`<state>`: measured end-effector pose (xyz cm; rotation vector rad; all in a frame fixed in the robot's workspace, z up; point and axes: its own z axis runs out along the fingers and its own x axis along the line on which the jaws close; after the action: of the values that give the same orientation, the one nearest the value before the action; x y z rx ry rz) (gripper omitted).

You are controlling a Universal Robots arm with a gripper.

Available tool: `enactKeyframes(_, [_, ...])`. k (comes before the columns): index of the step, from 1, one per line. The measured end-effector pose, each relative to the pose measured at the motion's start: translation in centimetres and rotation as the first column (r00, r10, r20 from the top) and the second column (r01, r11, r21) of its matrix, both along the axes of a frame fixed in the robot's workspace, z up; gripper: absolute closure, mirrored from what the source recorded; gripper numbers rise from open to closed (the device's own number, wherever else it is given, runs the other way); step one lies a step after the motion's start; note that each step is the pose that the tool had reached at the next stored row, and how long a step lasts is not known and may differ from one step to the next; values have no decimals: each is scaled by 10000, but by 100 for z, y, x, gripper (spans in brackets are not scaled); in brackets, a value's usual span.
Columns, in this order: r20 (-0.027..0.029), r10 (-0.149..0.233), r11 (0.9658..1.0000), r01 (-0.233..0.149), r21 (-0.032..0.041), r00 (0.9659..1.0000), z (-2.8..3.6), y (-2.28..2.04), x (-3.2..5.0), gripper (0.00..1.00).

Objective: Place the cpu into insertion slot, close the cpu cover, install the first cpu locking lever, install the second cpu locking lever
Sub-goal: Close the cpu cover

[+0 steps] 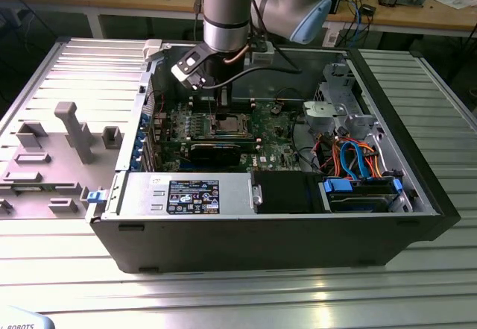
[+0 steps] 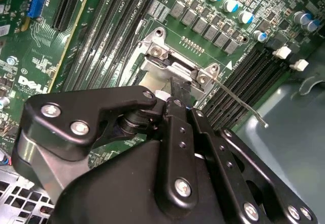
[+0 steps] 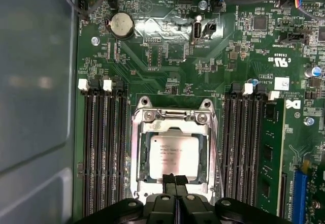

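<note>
Exterior view: we are holding the end effector (image 1: 226, 114) over the insertion slot (image 1: 232, 126), 9 o'clock from the blue cables (image 1: 356, 152). Second wrist view: clenched, it is touching the cpu cover (image 2: 165, 66), likely flattening it. First wrist view: the cpu (image 3: 174, 156) is sitting inside.

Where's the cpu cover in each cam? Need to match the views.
Exterior view: cpu cover in the middle of the motherboard, directly under the arm.
First wrist view: cpu cover central, framing the cpu.
Second wrist view: cpu cover central, just beyond the fingers.
Shared landmark: black memory slots flanking it on both sides.
</note>
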<state>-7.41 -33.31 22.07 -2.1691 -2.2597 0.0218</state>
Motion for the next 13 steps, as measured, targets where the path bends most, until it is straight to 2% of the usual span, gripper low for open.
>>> enactKeyframes(2, [72, 30, 10000, -30, 0, 10000, -20, 0, -27, 89])
enactKeyframes(5, [79, 91, 10000, -91, -1, 9999, -33, 0, -51, 89])
enactKeyframes(9, [81, 394, 9992, -394, 0, 9992, -60, 0, -96, 89])
enactKeyframes(13, [81, 447, 9990, -447, 0, 9990, -124, 0, -98, 89])
